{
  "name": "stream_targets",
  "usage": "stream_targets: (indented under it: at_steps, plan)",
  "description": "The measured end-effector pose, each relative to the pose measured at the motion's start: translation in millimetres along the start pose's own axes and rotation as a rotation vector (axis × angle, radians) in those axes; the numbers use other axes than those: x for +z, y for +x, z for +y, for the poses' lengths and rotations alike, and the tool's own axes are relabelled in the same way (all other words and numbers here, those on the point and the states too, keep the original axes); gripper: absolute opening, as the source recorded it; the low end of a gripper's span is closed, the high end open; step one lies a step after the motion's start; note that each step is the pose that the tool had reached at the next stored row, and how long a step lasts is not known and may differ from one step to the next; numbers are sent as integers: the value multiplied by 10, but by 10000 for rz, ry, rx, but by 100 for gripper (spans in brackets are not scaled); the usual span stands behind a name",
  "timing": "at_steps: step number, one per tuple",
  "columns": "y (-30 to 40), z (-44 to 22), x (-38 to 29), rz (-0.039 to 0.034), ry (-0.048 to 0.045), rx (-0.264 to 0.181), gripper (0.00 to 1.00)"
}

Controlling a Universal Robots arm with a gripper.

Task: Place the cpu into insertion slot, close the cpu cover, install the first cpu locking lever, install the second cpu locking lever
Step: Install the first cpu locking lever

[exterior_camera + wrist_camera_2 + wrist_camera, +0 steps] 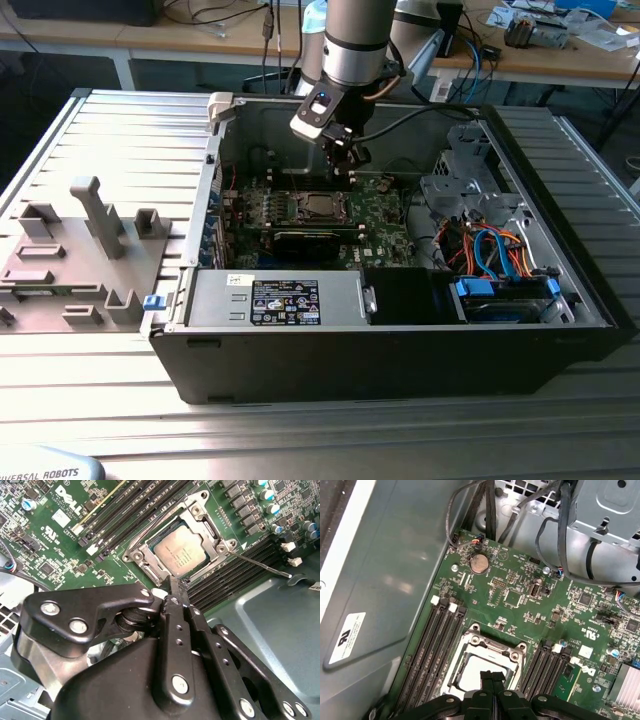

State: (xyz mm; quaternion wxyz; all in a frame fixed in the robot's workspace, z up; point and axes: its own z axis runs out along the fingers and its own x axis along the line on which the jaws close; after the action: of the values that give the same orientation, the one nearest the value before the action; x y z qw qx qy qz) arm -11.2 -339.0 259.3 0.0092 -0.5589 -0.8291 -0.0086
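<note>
Hand (172,585), fingers together, hangs above the cpu cover (136,555).

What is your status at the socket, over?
Gripper shut, empty, tips by the cpu cover edge. Cpu seated, cover down over it. One locking lever sticking out sideways.

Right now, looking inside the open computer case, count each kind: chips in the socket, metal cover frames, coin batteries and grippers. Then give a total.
chip: 1
cover frame: 1
coin battery: 1
gripper: 1
Total: 4
</note>
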Motion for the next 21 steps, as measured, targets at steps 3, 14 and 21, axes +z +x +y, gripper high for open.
stream_targets:
  at_steps: [3,14,21]
  plan:
    - [0,0,0,0,2,-57,11]
    - [0,0,0,1,9,-332,11]
    - [0,0,0,1,13,-492,11]
